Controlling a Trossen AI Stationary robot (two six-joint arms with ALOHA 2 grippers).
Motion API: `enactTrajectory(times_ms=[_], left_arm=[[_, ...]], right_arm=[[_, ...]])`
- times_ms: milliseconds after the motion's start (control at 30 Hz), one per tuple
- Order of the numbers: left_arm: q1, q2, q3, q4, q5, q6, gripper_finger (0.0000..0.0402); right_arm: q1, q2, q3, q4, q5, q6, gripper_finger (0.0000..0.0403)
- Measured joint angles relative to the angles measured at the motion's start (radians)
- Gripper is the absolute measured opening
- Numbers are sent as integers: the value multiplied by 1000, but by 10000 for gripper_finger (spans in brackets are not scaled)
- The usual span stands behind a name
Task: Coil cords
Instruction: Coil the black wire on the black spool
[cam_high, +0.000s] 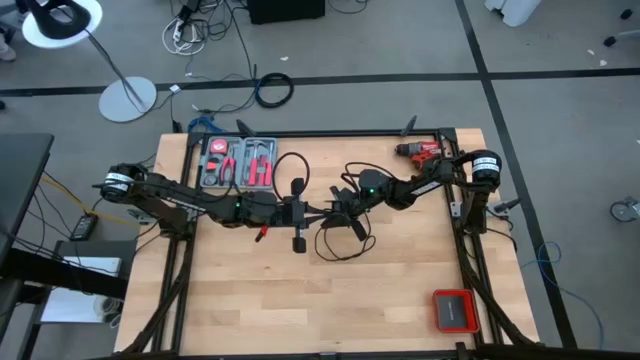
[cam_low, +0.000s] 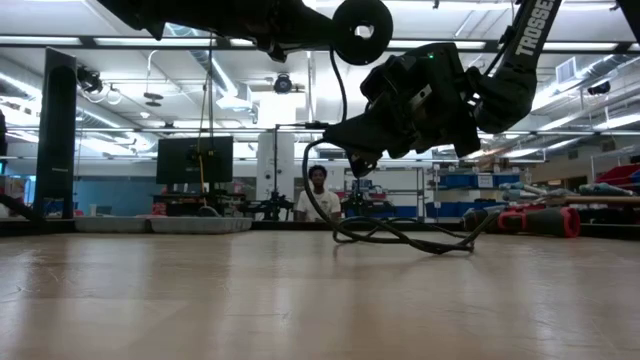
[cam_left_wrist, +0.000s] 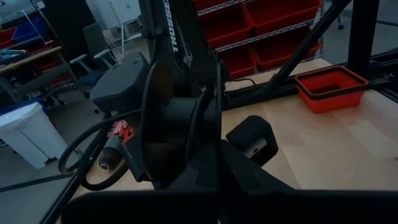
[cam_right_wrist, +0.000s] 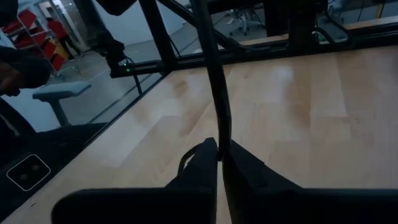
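Note:
The cord (cam_high: 345, 243) is thin and black. Its loose loops lie on the table mid-right, and in the low view they show as a low heap (cam_low: 400, 238). My left arm's own cable curves on the far side of my left gripper. My left gripper (cam_high: 290, 213) is at the table's middle, shut on a black reel (cam_left_wrist: 180, 118) with round end discs (cam_low: 360, 30), high above the wood. My right gripper (cam_high: 345, 207) stands just right of the reel, lower down, shut on the cord (cam_right_wrist: 217, 124). My left gripper holds the black reel (cam_high: 298, 215) lifted clear of the table, coming at it level from the table's left. The reel's own discs hide where the fingers meet it. My right gripper pinches a single strand of the cord (cam_right_wrist: 219, 148) between its two fingertips, coming nearly level from the table's right. From the fingers the strand rises straight toward the reel (cam_low: 335, 90), and the rest sags onto the table.
A red drill (cam_high: 420, 152) lies at the far right corner. A tray of red-handled tools (cam_high: 238, 162) sits at the far left. A red flat bin (cam_high: 455, 310) stands near the front right. A person (cam_low: 318, 195) stands in the room beyond the table.

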Motion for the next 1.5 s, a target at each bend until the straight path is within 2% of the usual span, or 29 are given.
enactTrajectory(times_ms=[300, 567, 733, 900, 1133, 1500], left_arm=[[0, -1, 0, -24, -2, -30, 0], [0, -100, 0, -212, -7, -99, 0], [4, -178, 0, -343, -20, -156, 0], [24, -183, 0, -433, 32, -218, 0], [33, -184, 0, -450, 109, -270, 0], [34, -182, 0, -449, 115, -269, 0]], right_arm=[[2, 0, 0, -30, -1, 24, 5], [24, -40, -43, -59, -1, 62, 3], [37, -139, -77, -130, 70, 56, 3], [61, -217, -80, -242, 153, -12, 3], [79, -298, -78, -356, 172, -4, 3], [99, -309, -78, -386, 176, 6, 4]])
